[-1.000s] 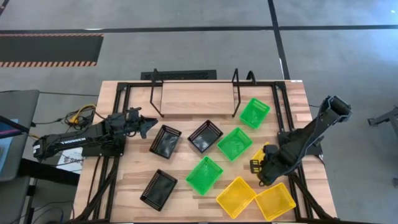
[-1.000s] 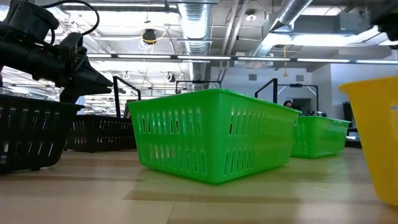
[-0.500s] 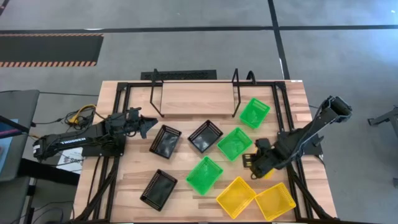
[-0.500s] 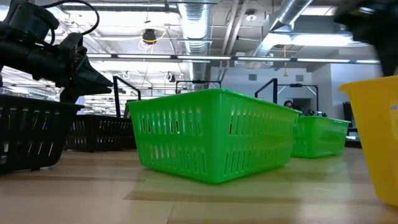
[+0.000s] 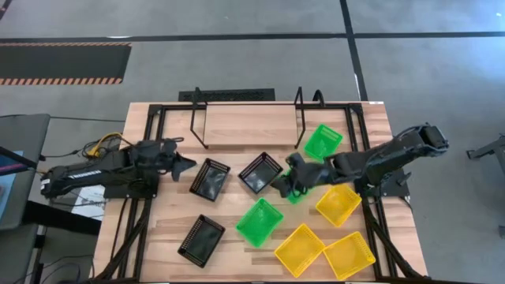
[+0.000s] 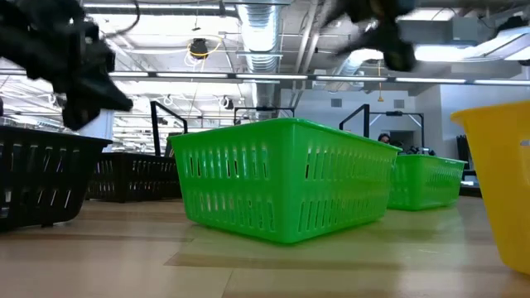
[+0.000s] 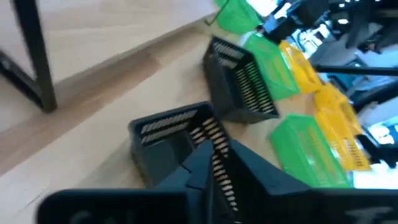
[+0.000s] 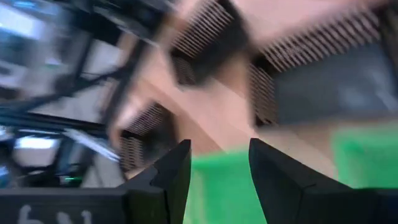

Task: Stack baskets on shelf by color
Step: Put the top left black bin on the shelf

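Right under right end effector (image 5: 286, 186), fingers part open: green basket (image 5: 297, 193), mid-counter, diagonal axis; left end effector (image 5: 186, 164) closed, empty, farther off.

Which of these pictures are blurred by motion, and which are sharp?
Right wrist view: heavy smear, black baskets and green basket only streaks past the right gripper. Low view: both arms smeared at the top, the near green basket crisp. Left wrist view: mild blur behind the left gripper. High view: sharp, shelf clear.

Two dark jointed arms, white lettering on left arm (image 5: 87, 178).
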`<move>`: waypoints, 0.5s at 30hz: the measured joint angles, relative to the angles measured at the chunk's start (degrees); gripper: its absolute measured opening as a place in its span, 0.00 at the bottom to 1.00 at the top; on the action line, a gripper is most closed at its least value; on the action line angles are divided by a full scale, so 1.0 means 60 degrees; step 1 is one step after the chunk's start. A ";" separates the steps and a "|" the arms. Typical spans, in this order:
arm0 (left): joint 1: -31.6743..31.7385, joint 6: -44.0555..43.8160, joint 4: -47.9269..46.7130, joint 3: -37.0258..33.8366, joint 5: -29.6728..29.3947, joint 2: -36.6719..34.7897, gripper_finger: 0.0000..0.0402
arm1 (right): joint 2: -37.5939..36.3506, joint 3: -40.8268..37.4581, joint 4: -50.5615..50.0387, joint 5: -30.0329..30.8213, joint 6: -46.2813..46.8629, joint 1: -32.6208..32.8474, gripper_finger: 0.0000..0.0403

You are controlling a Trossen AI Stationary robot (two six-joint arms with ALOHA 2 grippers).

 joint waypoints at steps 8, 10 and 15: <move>-0.0799 -0.0328 -0.4377 0.2774 -0.1555 0.1344 0.00 | -0.0502 -0.0001 0.2727 -0.1317 -0.2777 -0.1051 0.45; -0.0999 -0.1073 -0.5478 0.3188 -0.1738 0.1913 0.00 | -0.0793 -0.0005 0.2652 -0.1401 -0.3162 -0.1269 0.45; -0.1546 -0.2800 -0.6220 0.3483 -0.1970 0.3675 0.00 | -0.1369 -0.0011 0.2753 -0.1675 -0.4166 -0.1584 0.46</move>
